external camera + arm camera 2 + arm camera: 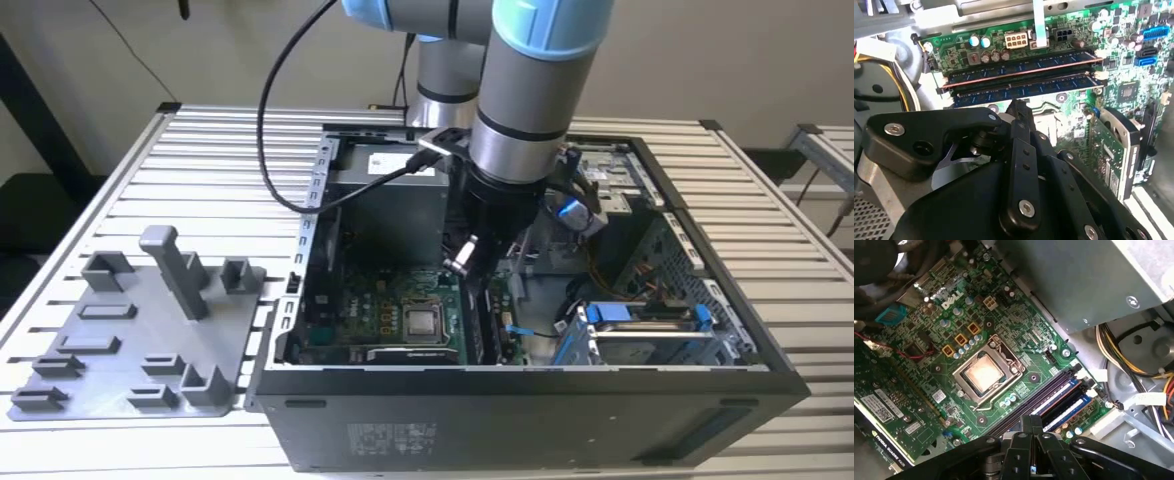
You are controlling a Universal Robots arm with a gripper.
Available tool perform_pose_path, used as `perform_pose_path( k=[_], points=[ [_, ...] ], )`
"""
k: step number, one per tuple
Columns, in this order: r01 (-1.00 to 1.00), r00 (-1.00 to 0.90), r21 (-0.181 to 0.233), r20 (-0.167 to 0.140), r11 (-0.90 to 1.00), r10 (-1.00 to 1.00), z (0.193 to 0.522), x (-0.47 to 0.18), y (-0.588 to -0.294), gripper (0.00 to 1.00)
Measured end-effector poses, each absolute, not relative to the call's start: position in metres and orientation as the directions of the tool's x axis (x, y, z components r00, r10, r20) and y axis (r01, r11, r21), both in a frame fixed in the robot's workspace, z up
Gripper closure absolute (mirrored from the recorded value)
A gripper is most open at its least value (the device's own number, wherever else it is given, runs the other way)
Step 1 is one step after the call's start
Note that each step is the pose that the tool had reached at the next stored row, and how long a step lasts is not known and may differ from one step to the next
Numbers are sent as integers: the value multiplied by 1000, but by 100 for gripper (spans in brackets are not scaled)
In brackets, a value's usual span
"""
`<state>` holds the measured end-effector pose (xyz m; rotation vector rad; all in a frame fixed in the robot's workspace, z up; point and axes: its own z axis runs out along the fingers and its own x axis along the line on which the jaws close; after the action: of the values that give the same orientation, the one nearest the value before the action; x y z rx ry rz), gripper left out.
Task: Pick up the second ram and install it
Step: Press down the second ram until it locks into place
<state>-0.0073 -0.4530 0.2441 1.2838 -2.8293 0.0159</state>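
Nearest my lens, the gripper (1016, 104) is hanging inside the open computer case (534, 425), its black linkages crowding the foreground in both wrist views. Its two fingers are sitting pressed together, and I am seeing nothing pinched between them. In the second wrist view their tip is hovering right at the upper edge of the second ram (1024, 90), though I cannot tell whether it is touching the board.

That long blue stick is standing upright in its slot on the green motherboard (1019, 337), with a white latch at its end. Just behind it, the first ram (1024, 67) is standing parallel in the neighbouring slot, the two close together but apart.

Farther across the board, in the first wrist view, the metal-framed processor socket (985, 376) is lying near the slots, and beyond it a graphics card (889, 410) is standing on edge. A bundle of yellow and black cables (1134, 352) is curling past the end of the memory slots.

From the exterior view, I am watching the silver and blue arm (534, 90) reaching straight down into the case, which is lying on a slatted metal table (227, 150). On that view's left, just beside the case, the grey fixture tray (120, 350) is resting with its posts upright.
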Motion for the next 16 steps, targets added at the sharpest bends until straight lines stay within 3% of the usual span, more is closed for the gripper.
perform_pose_path(
  k=[16],
  points=[
    [-854,-519,1,34,519,-854,244,-9,-453,89]
  ],
)
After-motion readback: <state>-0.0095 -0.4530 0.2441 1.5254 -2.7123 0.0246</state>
